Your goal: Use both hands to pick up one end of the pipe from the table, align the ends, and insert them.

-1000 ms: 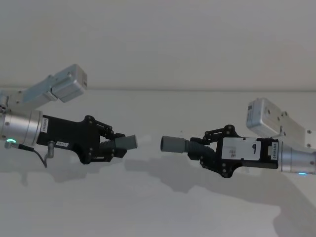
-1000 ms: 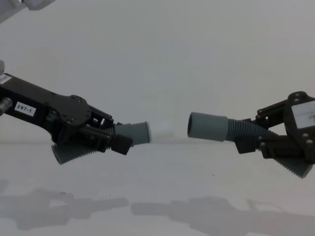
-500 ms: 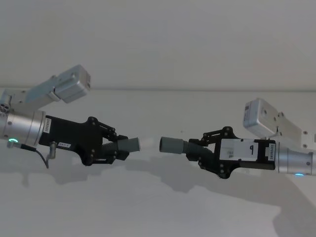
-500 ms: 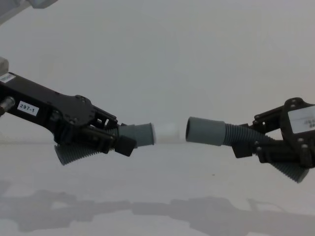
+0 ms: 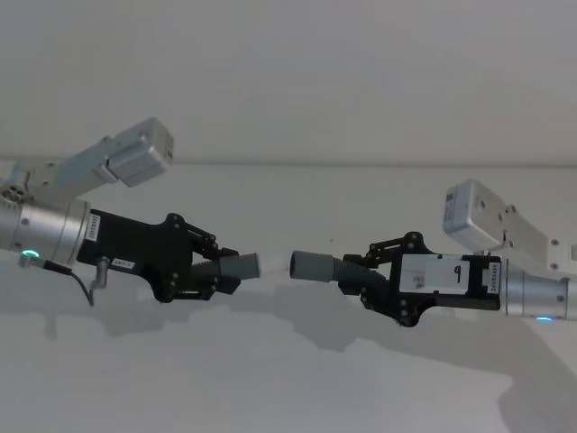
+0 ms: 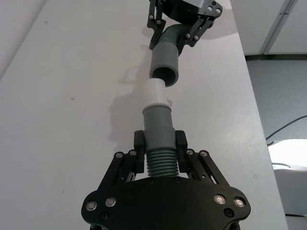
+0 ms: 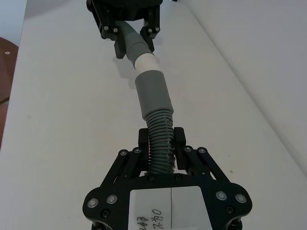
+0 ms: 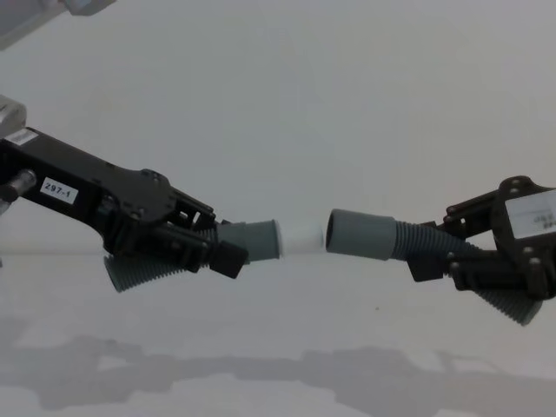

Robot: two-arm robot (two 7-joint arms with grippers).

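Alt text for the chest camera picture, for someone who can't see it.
The white tip of the left pipe piece, gripped by the left pincer, sits right at the mouth of the right pipe piece, gripped by the right pincer. Both hang above the white table.

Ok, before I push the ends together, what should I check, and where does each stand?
1. Left gripper shut on the white-tipped piece: ok.
2. Right gripper shut on the plain-cuff piece: ok.
3. Both pieces clear of the table: ok.
4. White tip facing the plain cuff mouth: ok.
5. Axes exactly in line: cannot tell.
6. Tip seated in cuff: not ok, most of it shows.
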